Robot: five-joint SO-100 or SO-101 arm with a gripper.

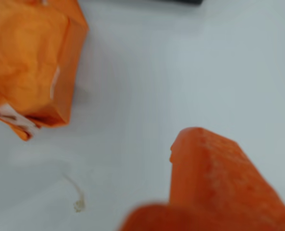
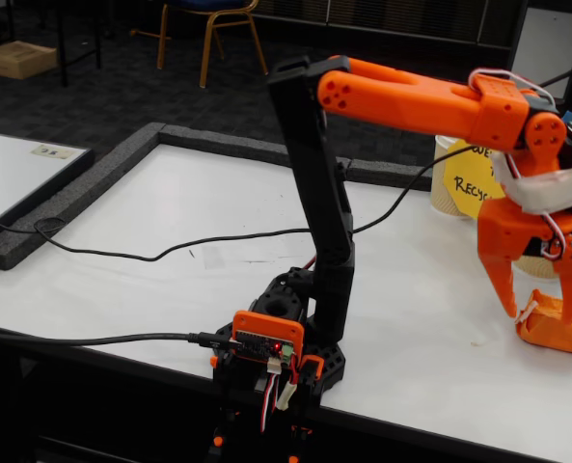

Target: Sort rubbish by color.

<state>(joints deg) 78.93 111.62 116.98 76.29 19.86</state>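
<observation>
An orange crumpled paper lump [image 2: 554,330] lies on the white table near its right edge in the fixed view. My orange gripper [image 2: 545,311] hangs point-down just above it, open, one finger left of the lump and the other over its right side. Nothing is held between the fingers. In the wrist view the same orange lump [image 1: 31,62] fills the top left corner, and one blurred orange finger [image 1: 219,187] juts in from the bottom right, apart from the lump. No green or blue rubbish is in view.
A yellow sign [image 2: 467,180] stands behind the gripper against a beige paper cup [image 2: 444,193]. A black cable [image 2: 170,251] crosses the table to the arm's base [image 2: 276,342]. A dark raised border [image 2: 122,159] rims the table. A small mark [image 1: 78,202] stains the surface.
</observation>
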